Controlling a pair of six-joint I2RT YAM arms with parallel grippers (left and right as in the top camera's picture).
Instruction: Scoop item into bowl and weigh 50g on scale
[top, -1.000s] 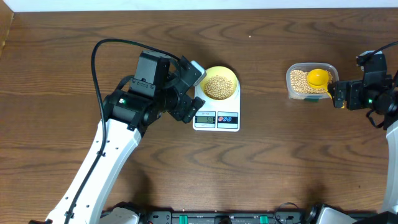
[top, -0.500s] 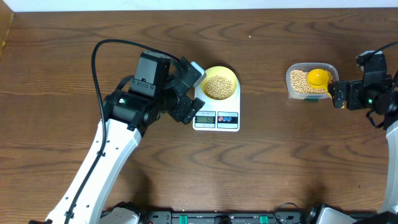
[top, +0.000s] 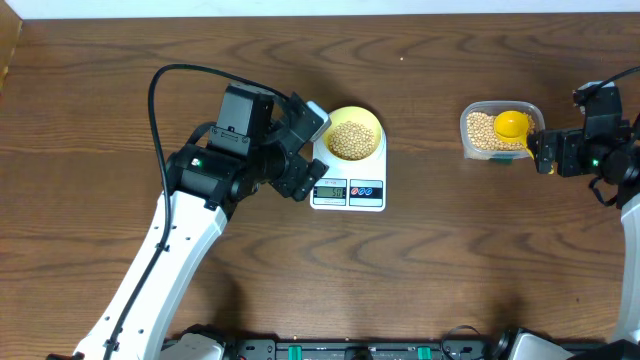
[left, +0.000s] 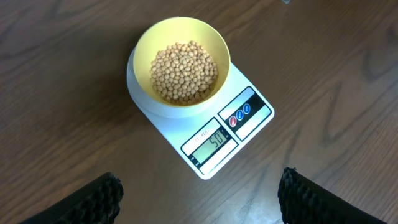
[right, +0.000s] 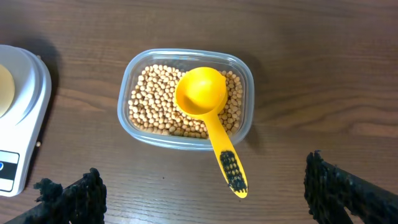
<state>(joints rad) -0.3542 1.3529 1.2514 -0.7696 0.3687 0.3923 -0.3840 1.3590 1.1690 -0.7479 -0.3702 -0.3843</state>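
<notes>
The pale yellow bowl stands on the round platform of the white scale. It holds a heap of tan beans, the item, and the display reads 50. My left gripper hovers open just left of the scale, touching nothing. My right gripper is open at the right, short of the handle of the bright yellow scoop and apart from it.
A clear plastic tub at the right holds more beans. The scoop lies in it, with its handle sticking out over the near rim. Brown wooden table all round; the left arm's black cable arches over the table on the left.
</notes>
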